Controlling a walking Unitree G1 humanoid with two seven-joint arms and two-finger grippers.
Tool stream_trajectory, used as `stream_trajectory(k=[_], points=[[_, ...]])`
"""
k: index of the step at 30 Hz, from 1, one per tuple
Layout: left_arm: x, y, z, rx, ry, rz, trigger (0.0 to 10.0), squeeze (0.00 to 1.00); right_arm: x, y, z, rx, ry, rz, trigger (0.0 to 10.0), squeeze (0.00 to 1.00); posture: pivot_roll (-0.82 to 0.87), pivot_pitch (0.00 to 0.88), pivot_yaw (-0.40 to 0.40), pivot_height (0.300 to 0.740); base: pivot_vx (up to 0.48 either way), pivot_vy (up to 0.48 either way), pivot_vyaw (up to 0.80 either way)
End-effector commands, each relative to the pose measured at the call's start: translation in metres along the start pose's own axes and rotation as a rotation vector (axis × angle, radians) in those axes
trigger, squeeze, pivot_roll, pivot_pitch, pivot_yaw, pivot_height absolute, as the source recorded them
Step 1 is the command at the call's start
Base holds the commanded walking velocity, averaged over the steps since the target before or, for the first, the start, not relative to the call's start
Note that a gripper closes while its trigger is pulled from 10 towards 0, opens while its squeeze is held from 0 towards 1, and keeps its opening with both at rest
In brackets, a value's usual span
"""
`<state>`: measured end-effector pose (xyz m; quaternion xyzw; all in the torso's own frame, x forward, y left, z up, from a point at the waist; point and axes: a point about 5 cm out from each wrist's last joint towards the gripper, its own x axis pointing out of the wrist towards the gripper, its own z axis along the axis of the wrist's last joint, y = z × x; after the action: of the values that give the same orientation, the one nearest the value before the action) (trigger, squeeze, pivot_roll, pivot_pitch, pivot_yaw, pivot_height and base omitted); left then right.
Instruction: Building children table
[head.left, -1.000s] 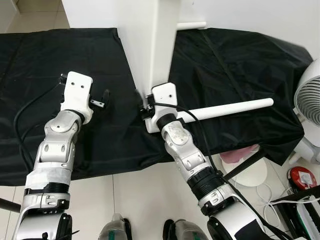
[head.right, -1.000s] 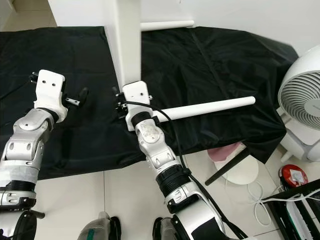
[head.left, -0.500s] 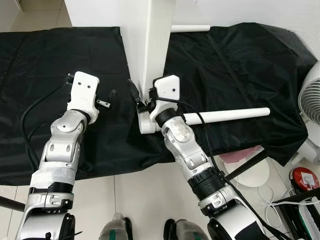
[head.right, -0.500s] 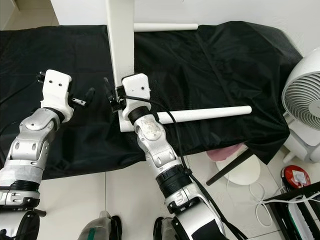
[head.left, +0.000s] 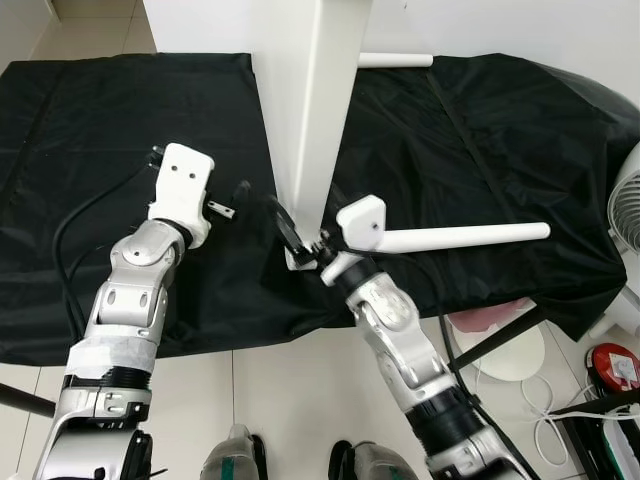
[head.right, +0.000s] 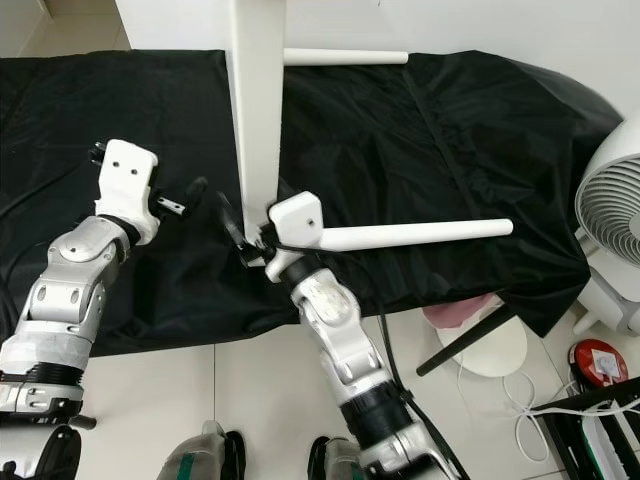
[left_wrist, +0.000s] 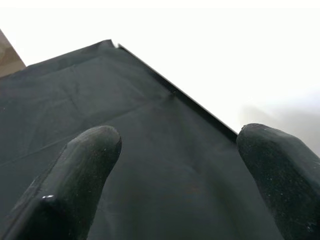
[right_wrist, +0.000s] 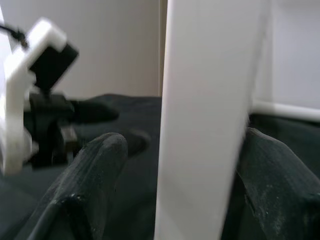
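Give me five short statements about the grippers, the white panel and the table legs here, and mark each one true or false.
1. The right gripper has the upright white panel between its open fingers. True.
2. The left gripper holds a table leg. False: it is open and empty over the black cloth.
3. A loose white table leg lies on the cloth. True.
4. The cloth is red. False: black.
5. A fan stands on the robot's left. False: right.

A black cloth (head.left: 120, 130) covers the pale tiled floor (head.left: 270, 400). At its right edge stand a white fan (head.right: 615, 215) and a round white base (head.right: 490, 350) with a pink item (head.right: 450, 310), a red disc (head.right: 597, 362) nearby.
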<state>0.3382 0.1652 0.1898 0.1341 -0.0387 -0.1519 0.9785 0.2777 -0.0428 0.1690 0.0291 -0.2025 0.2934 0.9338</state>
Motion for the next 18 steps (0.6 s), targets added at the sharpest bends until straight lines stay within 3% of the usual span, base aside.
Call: stream_trajectory(k=[1, 13, 18], points=[[-0.001, -0.009, 0.0, 0.001, -0.016, -0.042, 10.0, 0.0, -0.005, -0.001, 0.002, -0.015, -0.012, 0.012, 10.0, 0.0, 0.08, 0.049, -0.01, 0.74, 0.0, 0.0, 0.0], [-0.01, -0.03, -0.004, 0.015, -0.032, -0.158, 10.0, 0.0, -0.033, -0.019, -0.001, -0.071, 0.032, -0.032, 10.0, 0.0, 0.09, 0.029, -0.015, 0.74, 0.0, 0.0, 0.0], [-0.02, -0.038, -0.005, 0.029, -0.041, -0.228, 10.0, 0.0, -0.054, -0.033, -0.005, -0.115, 0.091, -0.051, 10.0, 0.0, 0.09, 0.017, -0.022, 0.74, 0.0, 0.0, 0.0]])
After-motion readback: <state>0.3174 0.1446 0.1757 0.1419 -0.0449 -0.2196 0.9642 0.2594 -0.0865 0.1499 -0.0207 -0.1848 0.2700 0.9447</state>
